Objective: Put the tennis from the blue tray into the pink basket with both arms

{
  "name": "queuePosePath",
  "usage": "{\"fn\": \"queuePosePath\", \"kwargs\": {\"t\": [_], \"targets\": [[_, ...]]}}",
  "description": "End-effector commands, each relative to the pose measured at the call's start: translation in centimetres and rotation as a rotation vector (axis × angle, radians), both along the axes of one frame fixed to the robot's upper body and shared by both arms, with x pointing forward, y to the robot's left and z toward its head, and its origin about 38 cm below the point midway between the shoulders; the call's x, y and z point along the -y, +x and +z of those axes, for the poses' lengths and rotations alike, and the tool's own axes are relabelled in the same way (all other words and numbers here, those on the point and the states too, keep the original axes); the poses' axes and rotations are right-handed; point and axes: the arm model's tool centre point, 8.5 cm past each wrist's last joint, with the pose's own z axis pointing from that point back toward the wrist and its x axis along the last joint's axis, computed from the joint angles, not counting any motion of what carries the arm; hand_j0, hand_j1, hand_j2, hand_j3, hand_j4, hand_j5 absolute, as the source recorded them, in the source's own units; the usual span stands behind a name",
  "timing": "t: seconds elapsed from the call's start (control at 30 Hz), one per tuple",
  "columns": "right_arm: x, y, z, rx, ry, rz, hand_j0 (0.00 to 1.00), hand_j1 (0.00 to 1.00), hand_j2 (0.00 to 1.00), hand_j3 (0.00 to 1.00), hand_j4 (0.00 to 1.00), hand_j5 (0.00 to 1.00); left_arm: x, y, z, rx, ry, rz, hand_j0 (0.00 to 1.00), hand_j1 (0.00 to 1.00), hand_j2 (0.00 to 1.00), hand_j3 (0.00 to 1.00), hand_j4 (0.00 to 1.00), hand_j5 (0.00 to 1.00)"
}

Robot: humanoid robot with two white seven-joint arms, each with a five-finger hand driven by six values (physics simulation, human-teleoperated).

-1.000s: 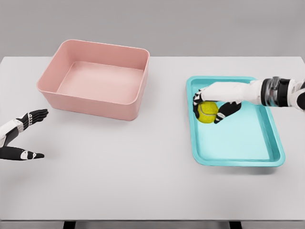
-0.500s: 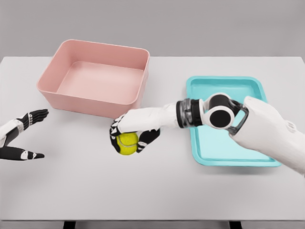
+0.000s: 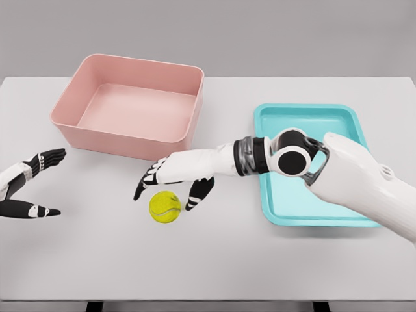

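**A:** Where was the tennis ball [image 3: 165, 207] when you looked?

**B:** On the table [image 3: 214, 260], near side, between the pink basket [image 3: 133, 107] and the blue tray [image 3: 318, 166], out of both. Your right hand [image 3: 172, 179] hovered just above it, fingers spread, gripping nothing.

**A:** And the left hand [image 3: 27, 188]?

**B:** At the left edge, fingers loose, empty. For a clean handover you needed to bring it over the ball, close fully round it, then lift clear of the basket wall.

**A:** Anything unclear?

**B:** Your left arm was cut off by the frame, and I couldn't tell whether the right fingertips touched the ball.
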Motion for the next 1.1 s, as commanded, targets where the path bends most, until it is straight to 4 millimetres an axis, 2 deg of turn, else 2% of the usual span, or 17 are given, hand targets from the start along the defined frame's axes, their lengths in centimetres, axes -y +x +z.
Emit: {"fn": "queuePosePath", "kwargs": {"t": [0.0, 0.07, 0.17, 0.2, 0.27, 0.33, 0.37, 0.43, 0.5, 0.6, 0.77, 0.83, 0.9, 0.93, 1.07], "targets": [[0.2, -0.2, 0.3, 0.003, 0.006, 0.004, 0.99, 0.99, 0.99, 0.99, 0.99, 0.99, 0.0, 0.0, 0.0, 0.000, -0.004, 0.003, 1.00, 1.00, 1.00, 1.00, 1.00, 1.00], [0.5, -0.6, 1.3, 0.025, 0.021, 0.016, 1.00, 1.00, 1.00, 1.00, 1.00, 1.00, 0.0, 0.0, 0.0, 0.000, -0.006, 0.003, 1.00, 1.00, 1.00, 1.00, 1.00, 1.00], [3.7, -0.7, 5.5, 0.111, 0.115, 0.043, 1.00, 1.00, 1.00, 1.00, 1.00, 1.00, 0.0, 0.0, 0.0, -0.002, -0.006, 0.002, 1.00, 1.00, 1.00, 1.00, 1.00, 1.00], [5.5, -0.7, 7.4, 0.109, 0.200, 0.075, 1.00, 1.00, 1.00, 1.00, 1.00, 1.00, 0.2, -0.1, -0.2, -0.008, -0.005, -0.003, 1.00, 1.00, 1.00, 1.00, 1.00, 1.00], [10.7, -0.6, 11.5, 0.097, 0.383, 0.108, 1.00, 1.00, 1.00, 1.00, 1.00, 1.00, 0.6, -0.3, -0.6, -0.008, 0.009, -0.019, 1.00, 1.00, 1.00, 1.00, 1.00, 1.00], [16.6, 1.3, 14.1, 0.033, 0.502, -0.036, 1.00, 1.00, 1.00, 1.00, 1.00, 1.00, 1.3, -0.4, -1.3, -0.008, -0.011, -0.024, 1.00, 1.00, 1.00, 1.00, 1.00, 1.00], [19.3, 2.1, 14.5, 0.038, 0.517, -0.115, 1.00, 1.00, 1.00, 1.00, 1.00, 1.00, 1.5, -0.4, -1.4, -0.007, -0.008, -0.030, 1.00, 1.00, 1.00, 1.00, 1.00, 1.00], [22.8, 3.1, 13.5, 0.035, 0.539, -0.230, 1.00, 1.00, 1.00, 1.00, 1.00, 1.00, 2.6, -0.4, -2.1, -0.002, -0.020, -0.043, 1.00, 1.00, 1.00, 1.00, 1.00, 1.00], [24.1, 3.2, 11.9, 0.015, 0.536, -0.282, 1.00, 1.00, 1.00, 1.00, 1.00, 1.00, 3.1, -0.3, -2.4, 0.006, -0.036, -0.044, 1.00, 1.00, 1.00, 1.00, 1.00, 1.00], [25.0, 2.8, 10.5, -0.007, 0.503, -0.309, 1.00, 1.00, 1.00, 1.00, 1.00, 1.00, 3.7, -0.1, -2.5, 0.024, -0.031, -0.056, 1.00, 1.00, 1.00, 1.00, 1.00, 1.00], [26.4, 1.9, 9.7, -0.015, 0.449, -0.338, 1.00, 1.00, 1.00, 1.00, 1.00, 1.00, 4.8, 0.3, -2.8, 0.051, -0.041, -0.068, 1.00, 1.00, 1.00, 1.00, 1.00, 1.00], [26.8, 1.7, 8.1, -0.053, 0.442, -0.360, 1.00, 1.00, 1.00, 1.00, 1.00, 1.00, 5.3, 0.9, -2.3, 0.096, -0.046, -0.060, 1.00, 1.00, 1.00, 1.00, 1.00, 1.00], [27.5, 1.4, 8.0, -0.055, 0.422, -0.373, 1.00, 1.00, 1.00, 1.00, 1.00, 1.00, 5.8, 1.3, -2.1, 0.129, -0.050, -0.055, 1.00, 1.00, 1.00, 1.00, 1.00, 1.00], [27.7, 1.4, 7.3, -0.072, 0.422, -0.384, 1.00, 1.00, 1.00, 1.00, 1.00, 1.00, 5.7, 1.3, -2.1, 0.131, -0.046, -0.057, 1.00, 1.00, 1.00, 1.00, 1.00, 1.00], [27.5, 0.6, 4.6, -0.140, 0.424, -0.396, 1.00, 1.00, 1.00, 1.00, 1.00, 1.00, 6.8, 1.6, -2.3, 0.175, -0.026, -0.065, 1.00, 1.00, 1.00, 1.00, 1.00, 1.00]]}}
